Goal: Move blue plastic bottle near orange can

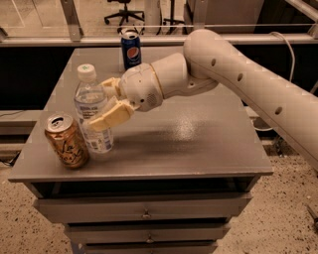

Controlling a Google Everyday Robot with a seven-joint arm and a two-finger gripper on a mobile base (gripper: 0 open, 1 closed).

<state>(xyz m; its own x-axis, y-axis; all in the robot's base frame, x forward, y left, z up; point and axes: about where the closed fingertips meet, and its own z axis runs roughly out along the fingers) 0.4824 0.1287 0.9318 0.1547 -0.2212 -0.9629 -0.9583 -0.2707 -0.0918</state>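
A: How many cans?
B: Two — one orange can (67,141) and one Pepsi can (131,49).
A: Bottles?
B: One blue plastic bottle (88,99).
A: Grippers?
B: One gripper (102,105), opening beside that bottle.
A: Furniture?
B: One grey drawer cabinet (198,139) — everything stands on it.

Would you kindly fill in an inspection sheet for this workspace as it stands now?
Surface: grey table top, drawers beneath.
Job's things: blue plastic bottle upright, close beside orange can, front left.
Clutter: Pepsi can at the back edge.
Grippers: gripper opening beside the bottle's middle.
Cables: one grey cable behind the arm, right side.
Surroundings: office chair beyond a railing.
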